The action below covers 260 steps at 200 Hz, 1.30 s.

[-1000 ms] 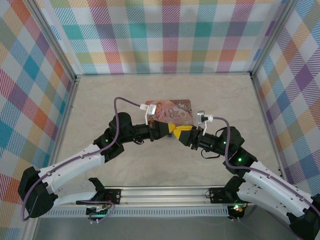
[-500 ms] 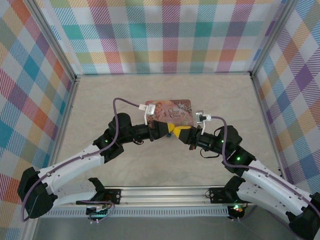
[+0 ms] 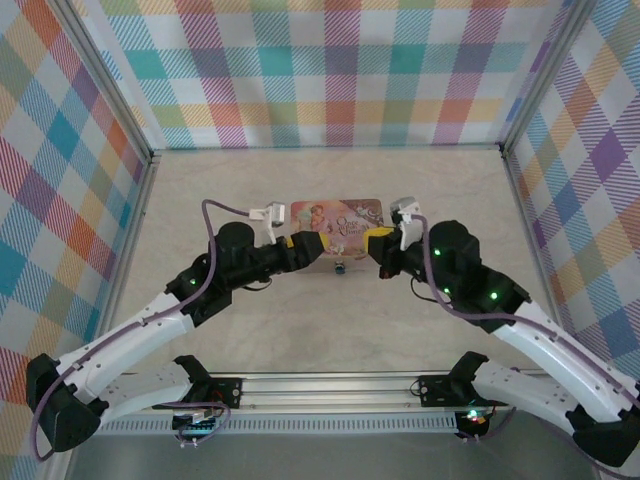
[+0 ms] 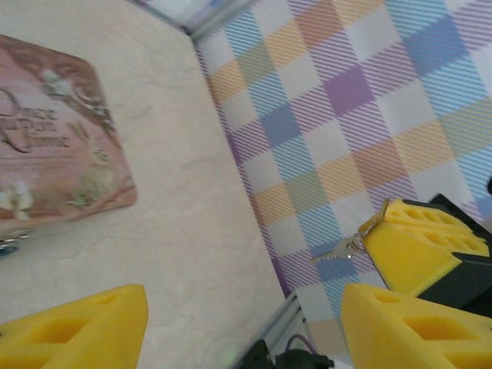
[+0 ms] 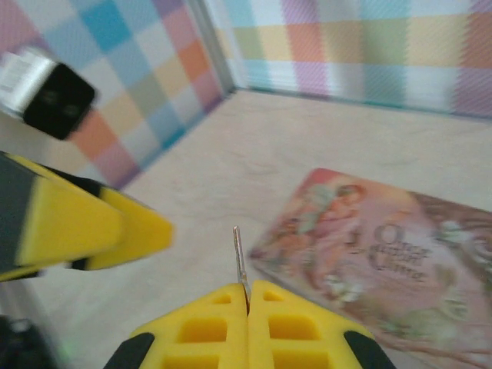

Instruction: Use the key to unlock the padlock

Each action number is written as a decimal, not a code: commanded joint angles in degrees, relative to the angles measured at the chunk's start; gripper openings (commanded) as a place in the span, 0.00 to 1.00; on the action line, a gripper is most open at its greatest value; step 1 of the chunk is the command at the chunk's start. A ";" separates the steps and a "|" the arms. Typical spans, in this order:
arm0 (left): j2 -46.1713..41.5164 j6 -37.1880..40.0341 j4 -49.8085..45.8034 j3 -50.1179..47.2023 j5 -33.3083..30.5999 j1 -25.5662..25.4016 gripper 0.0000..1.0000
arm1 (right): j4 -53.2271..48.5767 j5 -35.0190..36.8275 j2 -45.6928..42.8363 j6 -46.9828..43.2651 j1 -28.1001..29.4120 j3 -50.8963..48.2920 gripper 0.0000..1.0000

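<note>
Key (image 5: pixel 238 254) pinched by right end effector (image 5: pixel 247 292); left end effector (image 4: pixel 244 311) spread. Padlock (image 3: pixel 340 268) lies beside tin (image 3: pixel 340 218), unlocking apparently not yet done.

Pastel plaid walls (image 3: pixel 340 70) on 3 sides, beige mottled tabletop (image 3: pixel 450 190).

A: What colours does the tin (image 3: pixel 337 222) show?
B: Pink, with brown scrollwork and pale flowers. The walls (image 3: pixel 340 70) are pastel plaid, the table (image 3: pixel 230 180) mottled beige.
A: Smaller things?
B: Silvery key (image 5: pixel 240 257), blue padlock (image 3: pixel 339 268); left gripper (image 4: pixel 246 323) and right gripper (image 5: pixel 247 304) tipped yellow.
</note>
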 commanded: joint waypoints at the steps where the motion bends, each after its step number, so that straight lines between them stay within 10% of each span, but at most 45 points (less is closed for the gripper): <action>1: -0.34 -2.11 -5.66 3.64 -3.28 1.28 0.68 | -5.23 13.50 3.78 -11.74 1.65 3.82 0.00; 139: 13.73 -10.99 -1.23 17.62 1.66 0.09 0.73 | 15.42 35.22 12.63 -35.25 17.28 3.66 0.00; 260: 15.14 -12.98 -1.03 18.73 1.35 -0.47 0.30 | 18.29 40.53 15.45 -39.83 19.42 2.72 0.00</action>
